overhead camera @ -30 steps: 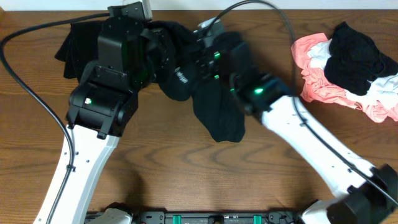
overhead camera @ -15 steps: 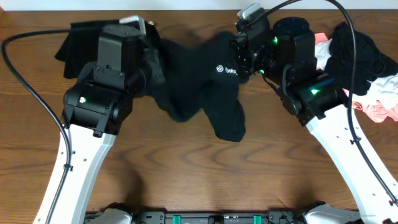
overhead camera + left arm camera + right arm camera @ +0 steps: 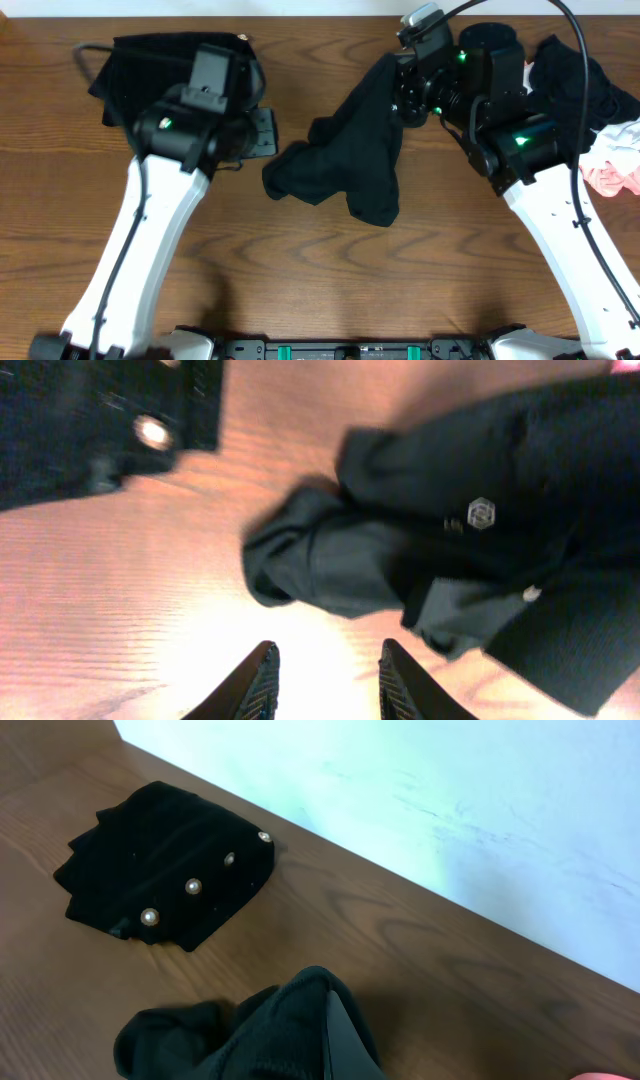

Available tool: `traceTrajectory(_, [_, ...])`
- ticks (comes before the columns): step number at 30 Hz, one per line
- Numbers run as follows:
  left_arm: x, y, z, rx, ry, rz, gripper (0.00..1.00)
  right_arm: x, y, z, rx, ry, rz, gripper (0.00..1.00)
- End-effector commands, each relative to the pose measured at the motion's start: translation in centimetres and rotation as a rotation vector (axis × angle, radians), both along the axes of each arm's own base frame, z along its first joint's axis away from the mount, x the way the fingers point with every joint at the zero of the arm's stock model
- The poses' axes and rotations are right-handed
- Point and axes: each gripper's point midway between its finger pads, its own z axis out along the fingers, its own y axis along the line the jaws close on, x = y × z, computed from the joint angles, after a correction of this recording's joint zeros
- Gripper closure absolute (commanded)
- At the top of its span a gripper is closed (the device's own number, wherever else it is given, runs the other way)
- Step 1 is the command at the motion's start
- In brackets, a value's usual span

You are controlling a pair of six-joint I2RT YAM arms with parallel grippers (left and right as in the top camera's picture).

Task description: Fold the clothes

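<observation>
Where: black shirt (image 3: 350, 160) lies bunched on the table (image 3: 300, 280), one end lifted | right gripper (image 3: 402, 95) pinches it tight | left gripper (image 3: 325, 680) a bit apart, empty | Tip: grab the loose corner, pull flat first.

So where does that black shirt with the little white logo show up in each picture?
Overhead: the black shirt lies crumpled at centre, between the two arms.
Left wrist: the black shirt fills the right half, logo showing.
Right wrist: the black shirt is bunched at the bottom edge.
Shared landmark: the folded black garment with pearl buttons, top left overhead and in the left wrist view, left in the right wrist view.
</observation>
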Motion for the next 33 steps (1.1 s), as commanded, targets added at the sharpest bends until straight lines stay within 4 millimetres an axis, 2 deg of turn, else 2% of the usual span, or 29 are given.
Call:
traceTrajectory(1, [0.2,-1.7,-2.6,0.012,0.070,-0.146,0.66,0.0,-0.7,1.2,0.017,-0.027,0.014,0.99])
traceTrajectory(7, [0.5,-2.7,-7.7,0.112,0.174,-0.350,0.66,0.5,-2.3,1.3,0.042,-0.019,0.008,0.99])
traceTrajectory(11, [0.3,-2.8,-9.4,0.150,0.202,-0.454,0.66,0.8,-3.9,1.5,0.067,-0.018,0.020,0.99])
traceTrajectory(15, [0.2,-3.3,-9.5,0.151,0.187,-0.534,0.66,1.0,-5.6,1.9,0.099,-0.022,0.039,0.99])
traceTrajectory(21, [-1.1,-6.6,-8.7,0.018,0.141,-0.732,0.63,1.3,-7.5,2.2,0.129,-0.024,0.035,0.99])
traceTrajectory(26, [-1.4,-9.1,-8.7,0.029,0.090,-0.823,0.56,1.4,-7.6,2.4,0.136,-0.032,0.042,0.99])
traceTrajectory(30, [-1.2,-11.3,-8.6,0.033,0.032,-0.871,0.47,1.2,-7.4,2.5,0.143,-0.032,0.055,0.99])
traceTrajectory(33, [-0.6,-11.9,-9.1,0.085,0.005,-0.881,0.43,1.2,-7.4,2.5,0.143,-0.031,0.055,0.99])
